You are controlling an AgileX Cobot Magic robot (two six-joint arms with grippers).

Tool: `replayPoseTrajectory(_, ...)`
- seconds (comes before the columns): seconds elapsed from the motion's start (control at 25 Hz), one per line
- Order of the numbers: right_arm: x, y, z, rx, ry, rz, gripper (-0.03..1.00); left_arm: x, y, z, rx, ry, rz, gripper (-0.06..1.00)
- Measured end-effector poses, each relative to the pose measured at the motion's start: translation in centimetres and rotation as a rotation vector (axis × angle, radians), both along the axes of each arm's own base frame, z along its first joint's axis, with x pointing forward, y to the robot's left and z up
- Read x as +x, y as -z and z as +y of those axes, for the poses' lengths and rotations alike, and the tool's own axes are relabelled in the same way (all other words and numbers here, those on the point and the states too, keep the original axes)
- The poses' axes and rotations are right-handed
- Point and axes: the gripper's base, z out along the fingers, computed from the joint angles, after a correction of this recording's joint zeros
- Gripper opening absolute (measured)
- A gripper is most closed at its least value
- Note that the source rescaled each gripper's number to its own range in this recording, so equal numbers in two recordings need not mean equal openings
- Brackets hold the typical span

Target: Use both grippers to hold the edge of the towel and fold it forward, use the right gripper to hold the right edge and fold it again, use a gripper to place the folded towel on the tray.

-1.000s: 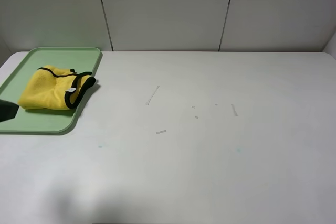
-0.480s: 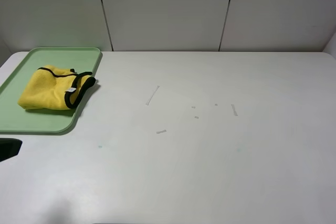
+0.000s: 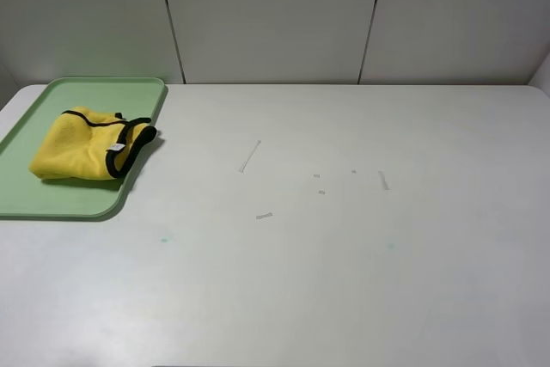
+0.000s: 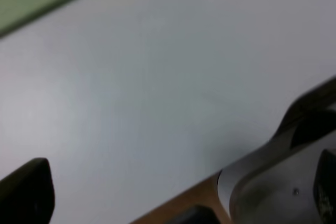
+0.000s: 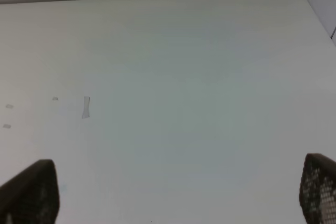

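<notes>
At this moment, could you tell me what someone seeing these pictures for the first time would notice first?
The eye goes straight to the bright-yellow towel, lying folded and a little rumpled on the pale-green tray at the far left of the white table. Its black-trimmed edge hangs slightly over the tray's right rim. Neither arm appears in the high view, and the rest of the tabletop shows only a few small scraps of tape near the middle.

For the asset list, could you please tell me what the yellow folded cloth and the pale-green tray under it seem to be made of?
The yellow folded cloth with black trim looks like plush fabric, probably microfibre: matte, soft rounded folds, stitched binding. The pale-green rectangular tray looks like moulded plastic: smooth, even colour, rounded corners, low raised rim.
</notes>
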Motion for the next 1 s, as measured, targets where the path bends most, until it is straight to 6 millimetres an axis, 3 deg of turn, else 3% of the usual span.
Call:
replayPoseTrajectory(0.2, 0.0, 0.0, 0.0, 0.000, 0.000, 0.000, 1.00, -0.2, 0.4, 0.1, -0.010, 0.001, -0.018, 0.98)
replayPoseTrajectory(0.56, 0.0, 0.0, 0.0, 0.000, 0.000, 0.000, 1.00, -2.3, -0.4, 1.2, -0.093, -0.010, -0.180, 0.98)
replayPoseTrajectory(1.0, 0.0, 0.0, 0.0, 0.000, 0.000, 0.000, 1.00, -3.9, -0.6, 2.1, -0.118, -0.252, -0.307, 0.98)
